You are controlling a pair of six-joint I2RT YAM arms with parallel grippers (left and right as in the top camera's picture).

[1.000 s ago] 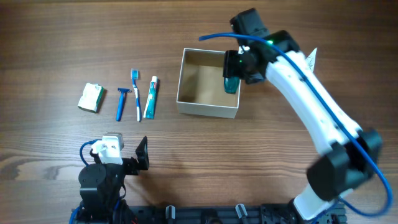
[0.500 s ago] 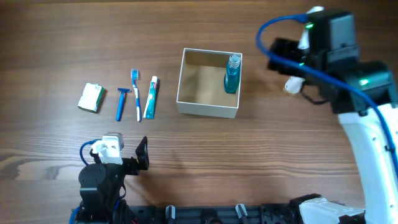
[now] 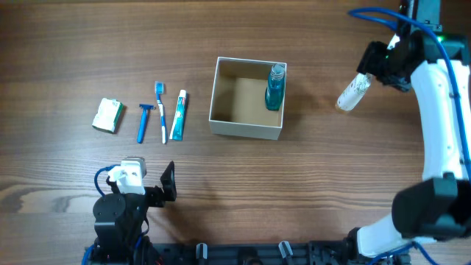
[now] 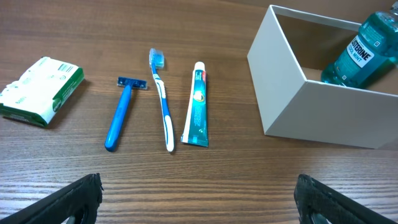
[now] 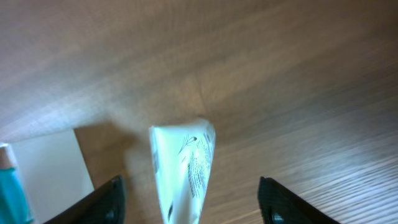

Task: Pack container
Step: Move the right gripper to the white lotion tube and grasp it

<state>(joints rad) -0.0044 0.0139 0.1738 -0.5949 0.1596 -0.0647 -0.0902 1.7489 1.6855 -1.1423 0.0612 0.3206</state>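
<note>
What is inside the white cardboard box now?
Inside the container, one blue-green mouthwash bottle stands beside its right wall. The other floor seen from overhead is bare cardboard; the bottle hides the spot under it.

Wood-grain tabletop (image 3: 221, 191), brown, surface unmarked. Six items rest directly on it. At left, a row of four, laid close side by side without touching: a green-and-white packet (image 3: 108, 115), a blue razor (image 3: 143, 122), a white-and-blue toothbrush (image 3: 161, 112), and a toothpaste tube (image 3: 179, 115), the last three roughly parallel. Just right of the row sits the container (image 3: 244, 131), square, open-topped, white outside. Well apart to the right, a white tube (image 3: 352, 93) stands upright.
</note>
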